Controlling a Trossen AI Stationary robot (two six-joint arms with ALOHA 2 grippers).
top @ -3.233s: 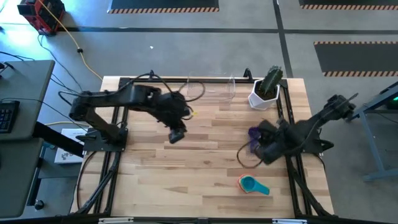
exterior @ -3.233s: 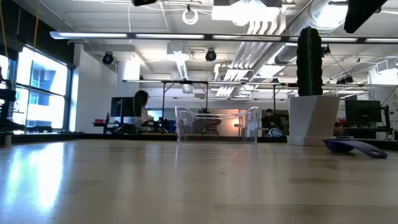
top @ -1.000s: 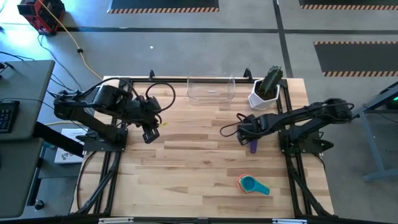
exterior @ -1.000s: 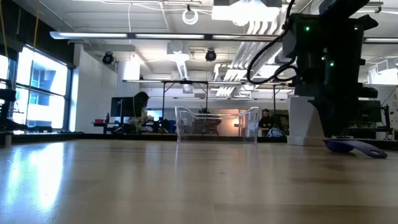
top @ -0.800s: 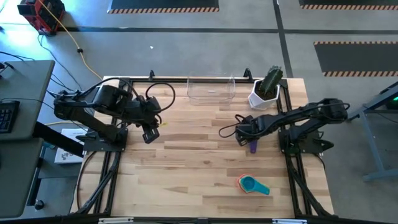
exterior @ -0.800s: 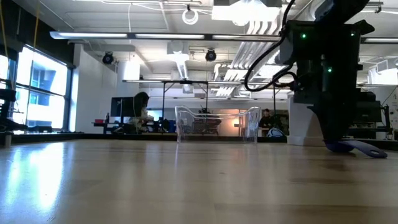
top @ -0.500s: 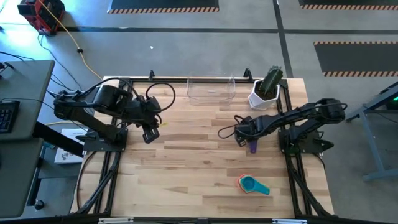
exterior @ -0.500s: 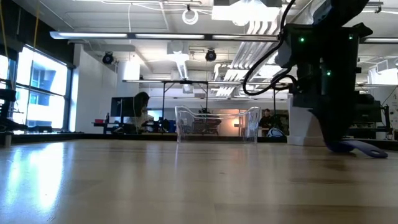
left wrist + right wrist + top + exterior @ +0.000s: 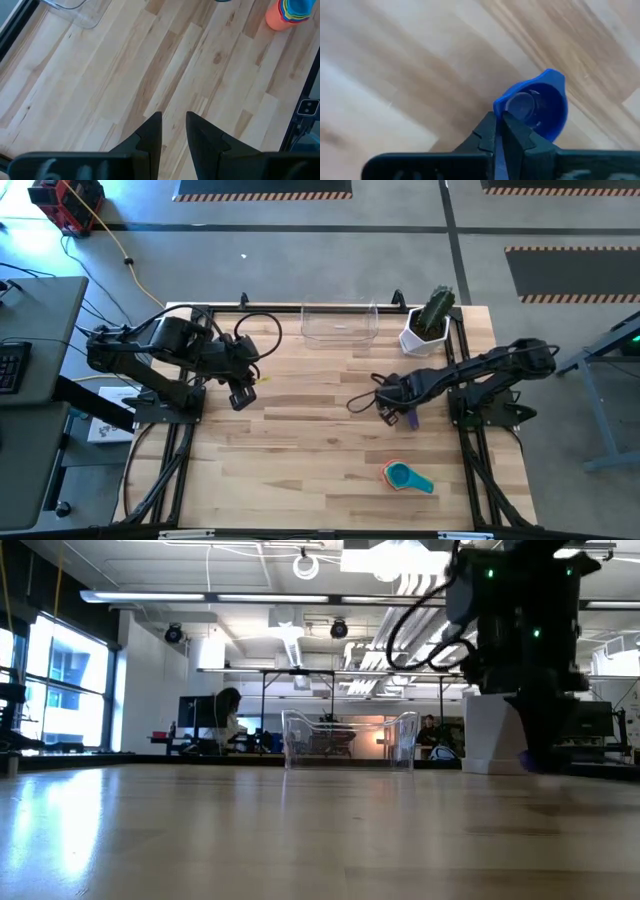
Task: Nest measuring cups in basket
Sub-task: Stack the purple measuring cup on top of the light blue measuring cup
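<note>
A purple measuring cup (image 9: pixel 410 419), which looks blue in the right wrist view (image 9: pixel 540 107), sits in my right gripper (image 9: pixel 397 412) right of the table's middle. That gripper (image 9: pixel 498 131) is shut on it. A nested stack of cups (image 9: pixel 403 476), orange outside and teal on top, stands on its base near the table's near right and also shows in the left wrist view (image 9: pixel 290 11). The clear basket (image 9: pixel 340 325) stands at the far edge. My left gripper (image 9: pixel 240 396) hovers open over the table's left side, holding nothing. My right gripper pinches the purple cup's flat handle (image 9: pixel 498 157) between its two fingers, coming from above and pointing down. The round bowl (image 9: pixel 540 107) sticks out past the fingertips, its mouth facing the camera. In the low view the cup (image 9: pixel 528 760) hangs just clear of the table.
A white angular pot with a green cactus (image 9: pixel 428 322) stands at the far right, next to the basket (image 9: pixel 348 740) and close behind my right arm. Bare wood spreads across the table's middle and near left.
My right gripper has risen a little and shifted slightly toward the near edge. The purple cup, which lay on the table half a second ago, has come up with it and now hangs clear of the wood.
</note>
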